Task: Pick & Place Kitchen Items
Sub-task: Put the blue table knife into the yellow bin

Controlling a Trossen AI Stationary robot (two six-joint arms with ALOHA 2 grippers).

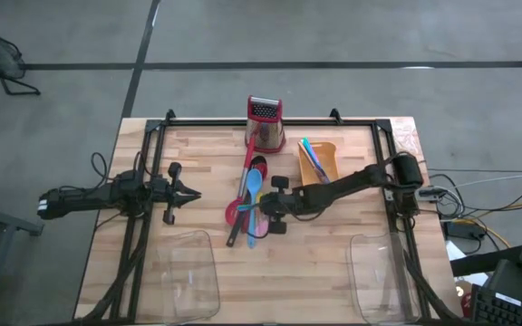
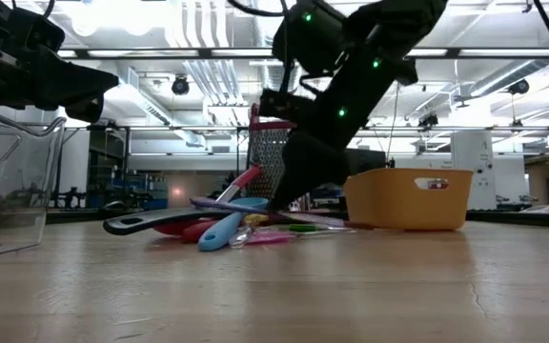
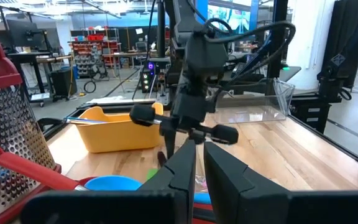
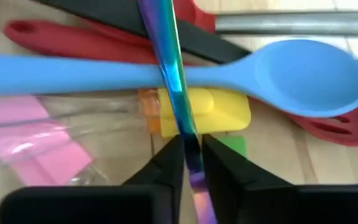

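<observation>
A pile of kitchen items lies mid-table: a blue spoon [image 4: 303, 74], a red spoon [image 4: 73, 37], a black ladle [image 1: 236, 226], an iridescent thin stick [image 4: 169, 68], and yellow [image 4: 219, 112], pink [image 4: 36, 134] and green [image 4: 232, 144] pieces. The stick lies across the blue spoon's handle. My right gripper [image 1: 259, 215] reaches into the pile from the right and is shut on the stick. My left gripper [image 1: 191, 193] waits shut at the table's left, level, touching nothing. My right gripper pinches the iridescent stick [image 4: 190, 149] between its two fingertips, just short of where the stick crosses the blue spoon's handle. The fingers slant down from the table's right side, roughly in line with the stick. Farther on, the stick rests on the blue spoon.
A red-topped metal grater [image 1: 265, 122] stands at the far edge, and beside it a yellow bin [image 1: 320, 163] with coloured sticks in it. Two clear trays [image 1: 188, 272] [image 1: 383, 272] sit near the front edge, left and right. Bare wood lies between them.
</observation>
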